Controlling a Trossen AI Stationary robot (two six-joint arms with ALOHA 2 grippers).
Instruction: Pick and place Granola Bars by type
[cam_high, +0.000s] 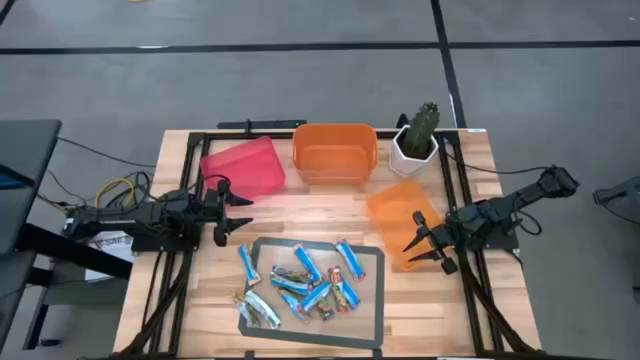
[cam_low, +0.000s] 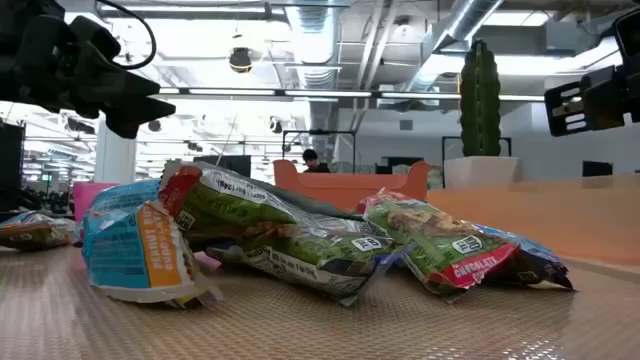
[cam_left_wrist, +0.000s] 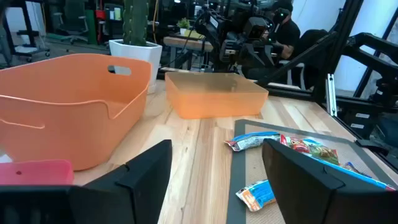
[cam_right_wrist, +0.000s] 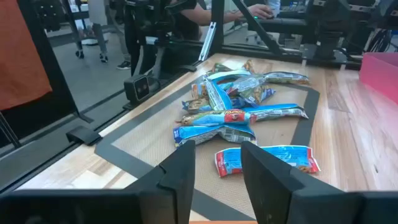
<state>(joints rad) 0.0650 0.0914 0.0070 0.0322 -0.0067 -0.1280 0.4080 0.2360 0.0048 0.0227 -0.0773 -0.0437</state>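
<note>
Several granola bars (cam_high: 310, 285) lie in a loose pile on a grey mat (cam_high: 372, 262) at the table's near middle, mostly in blue wrappers, some green or red. They also show in the right wrist view (cam_right_wrist: 233, 102) and the low view (cam_low: 280, 235). My left gripper (cam_high: 243, 212) hovers open left of the mat, near the pink bin (cam_high: 245, 168), fingers pointing toward the table's right. My right gripper (cam_high: 415, 238) hovers open over the pale orange bin (cam_high: 400, 215), fingers pointing toward the pile. Nothing is between either pair of fingers (cam_left_wrist: 143, 180) (cam_right_wrist: 177, 177).
An orange bin (cam_high: 335, 152) stands at the far middle, with a cactus in a white pot (cam_high: 417, 140) to its right. Black frame rails (cam_high: 185, 170) run along the table's edges. Bare wood (cam_high: 300, 215) lies between the bins and the mat.
</note>
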